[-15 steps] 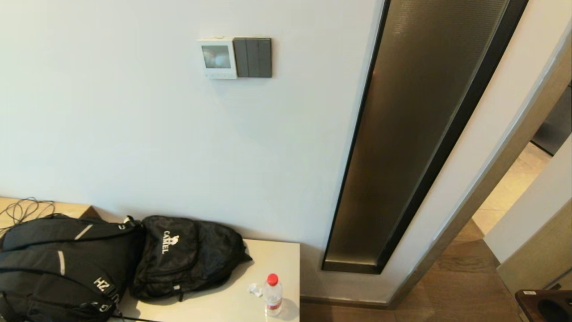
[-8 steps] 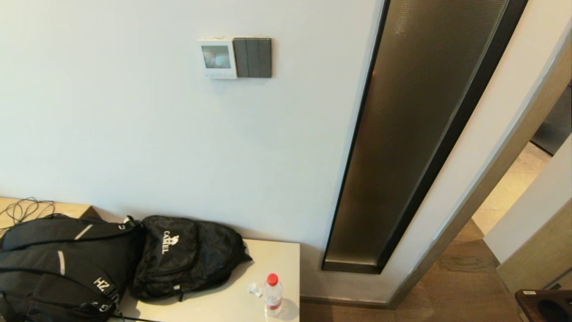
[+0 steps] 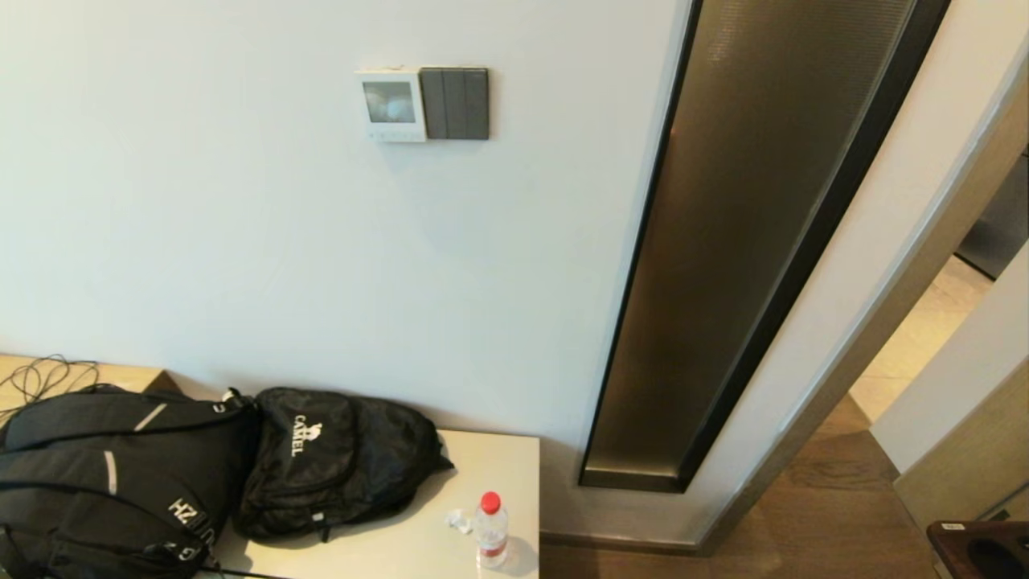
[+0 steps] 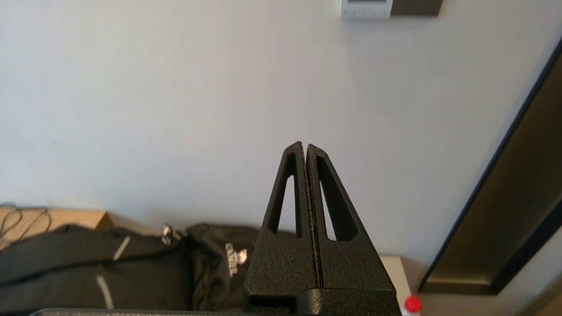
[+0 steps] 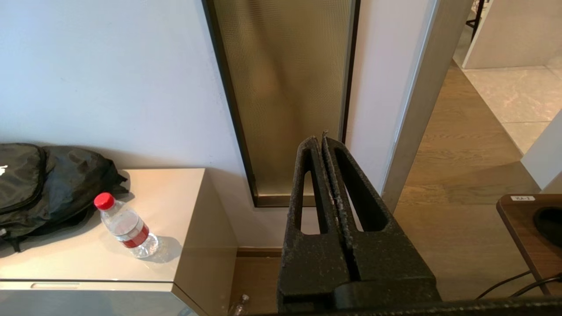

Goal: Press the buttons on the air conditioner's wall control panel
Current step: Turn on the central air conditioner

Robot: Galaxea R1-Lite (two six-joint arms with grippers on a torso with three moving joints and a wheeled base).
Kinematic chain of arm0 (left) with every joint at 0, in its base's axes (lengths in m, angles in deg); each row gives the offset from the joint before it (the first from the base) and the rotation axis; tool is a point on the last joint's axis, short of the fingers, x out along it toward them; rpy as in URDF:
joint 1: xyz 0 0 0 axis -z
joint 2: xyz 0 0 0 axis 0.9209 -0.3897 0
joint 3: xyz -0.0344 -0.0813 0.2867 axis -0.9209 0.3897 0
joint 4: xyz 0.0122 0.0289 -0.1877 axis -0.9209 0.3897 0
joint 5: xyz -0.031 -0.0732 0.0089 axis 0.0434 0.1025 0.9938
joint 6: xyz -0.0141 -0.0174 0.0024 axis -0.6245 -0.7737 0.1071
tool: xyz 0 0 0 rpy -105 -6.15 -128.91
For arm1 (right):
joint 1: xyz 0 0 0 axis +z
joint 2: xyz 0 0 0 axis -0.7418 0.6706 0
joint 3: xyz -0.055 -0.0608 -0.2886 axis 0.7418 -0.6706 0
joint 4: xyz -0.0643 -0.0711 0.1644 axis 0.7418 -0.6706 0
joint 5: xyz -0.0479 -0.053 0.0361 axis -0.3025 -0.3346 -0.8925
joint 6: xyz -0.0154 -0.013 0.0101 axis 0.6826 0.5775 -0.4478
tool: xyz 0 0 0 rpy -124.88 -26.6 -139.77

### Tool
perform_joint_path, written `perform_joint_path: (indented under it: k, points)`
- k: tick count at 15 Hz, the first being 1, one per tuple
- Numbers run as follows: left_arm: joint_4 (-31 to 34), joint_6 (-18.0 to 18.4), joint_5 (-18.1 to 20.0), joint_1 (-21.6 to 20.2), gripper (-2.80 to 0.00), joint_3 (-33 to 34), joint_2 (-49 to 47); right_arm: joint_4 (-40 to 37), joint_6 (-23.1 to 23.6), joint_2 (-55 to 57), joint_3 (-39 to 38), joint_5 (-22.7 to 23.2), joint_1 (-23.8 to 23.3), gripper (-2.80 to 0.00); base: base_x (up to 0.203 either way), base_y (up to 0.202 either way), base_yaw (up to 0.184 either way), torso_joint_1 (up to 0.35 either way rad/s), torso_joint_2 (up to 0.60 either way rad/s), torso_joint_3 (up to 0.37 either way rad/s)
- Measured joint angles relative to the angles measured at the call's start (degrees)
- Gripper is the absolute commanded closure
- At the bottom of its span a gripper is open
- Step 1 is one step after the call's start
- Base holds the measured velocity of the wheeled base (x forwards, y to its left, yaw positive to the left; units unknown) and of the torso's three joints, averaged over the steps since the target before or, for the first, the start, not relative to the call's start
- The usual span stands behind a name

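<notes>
The air conditioner's wall control panel is a small white square thermostat with a grey screen, high on the white wall. Its row of tiny pale buttons runs along its lower edge. Its lower edge also shows in the left wrist view. My left gripper is shut and empty, well below the panel and pointing at bare wall. My right gripper is shut and empty, low down, facing the glass strip. Neither gripper shows in the head view.
A dark grey three-rocker switch plate adjoins the panel's right side. Below stand a beige cabinet, two black backpacks and a red-capped water bottle. A tall dark-framed glass strip and a doorway lie to the right.
</notes>
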Motion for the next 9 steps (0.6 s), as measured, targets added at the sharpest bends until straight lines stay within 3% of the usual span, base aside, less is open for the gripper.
perform_joint_path:
  k: [9]
  points:
    - [-20.65,-0.04,2.72,1.92,0.00,-30.89,-45.19,0.00,0.07,0.00,0.00,0.00,0.00,0.00,0.000,0.000,0.000,0.000,0.00,0.000]
